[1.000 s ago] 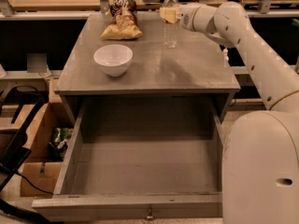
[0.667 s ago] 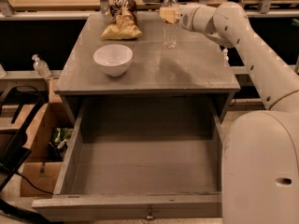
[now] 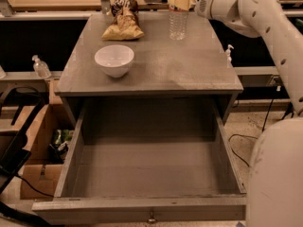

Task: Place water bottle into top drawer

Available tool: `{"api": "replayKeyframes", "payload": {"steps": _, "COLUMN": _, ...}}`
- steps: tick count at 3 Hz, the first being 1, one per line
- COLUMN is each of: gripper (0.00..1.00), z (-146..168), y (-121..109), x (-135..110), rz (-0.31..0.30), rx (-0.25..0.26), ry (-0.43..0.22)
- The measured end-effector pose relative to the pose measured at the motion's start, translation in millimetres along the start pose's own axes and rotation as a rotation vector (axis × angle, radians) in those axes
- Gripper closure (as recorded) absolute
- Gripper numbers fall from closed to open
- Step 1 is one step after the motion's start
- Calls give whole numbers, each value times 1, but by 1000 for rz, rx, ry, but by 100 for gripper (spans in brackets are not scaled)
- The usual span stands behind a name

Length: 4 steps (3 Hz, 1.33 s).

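The water bottle point(image 3: 178, 20) is a clear ribbed bottle, upright at the far right of the grey tabletop point(image 3: 189, 70). Its base hangs just over the surface. My gripper point(image 3: 180, 1) comes in from the right and is shut on the bottle's upper part, with its tan fingers point(image 3: 176, 2) wrapped around it. The top drawer point(image 3: 142, 208) is pulled wide open below the tabletop, towards the camera. Its inside is empty and its small metal knob point(image 3: 151, 217) shows at the bottom edge.
A white bowl point(image 3: 114, 59) sits on the left of the tabletop. A crumpled chip bag point(image 3: 123, 21) lies behind it. Small pump bottles stand at the left point(image 3: 40, 66) and right point(image 3: 229, 52). Cardboard boxes point(image 3: 33, 126) and cables lie on the floor at the left. My white arm point(image 3: 270, 37) fills the right side.
The water bottle has risen slightly off the tabletop and shifted right in my gripper. The bowl, the bag and the drawer have not moved.
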<state>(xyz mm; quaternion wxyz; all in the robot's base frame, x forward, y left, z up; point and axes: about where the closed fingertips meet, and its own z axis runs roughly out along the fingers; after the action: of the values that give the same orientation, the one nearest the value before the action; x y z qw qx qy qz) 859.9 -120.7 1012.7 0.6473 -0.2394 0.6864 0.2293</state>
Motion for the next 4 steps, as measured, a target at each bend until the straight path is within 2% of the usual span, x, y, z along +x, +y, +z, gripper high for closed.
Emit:
{"api": "replayKeyframes", "payload": {"steps": 1, "gripper": 100, "z": -69, "y": 24, "x": -51, "rz": -31, "rx": -23, "ry": -71}}
{"api": "replayKeyframes", "payload": {"steps": 2, "gripper": 100, "z": -134, "y": 88, "x": -66, "rz": -74, "rx": -126, "ry": -108}}
{"api": "replayKeyframes", "payload": {"steps": 3, "gripper": 100, "z": -194, "y": 180, "x": -26, "rz": -108, "rx": -307, "ry": -112}}
{"api": "replayKeyframes", "payload": {"steps": 4, "gripper": 100, "z": -250, "y": 198, "x": 30, "rz": -96, "rx": -326, "ry": -56}}
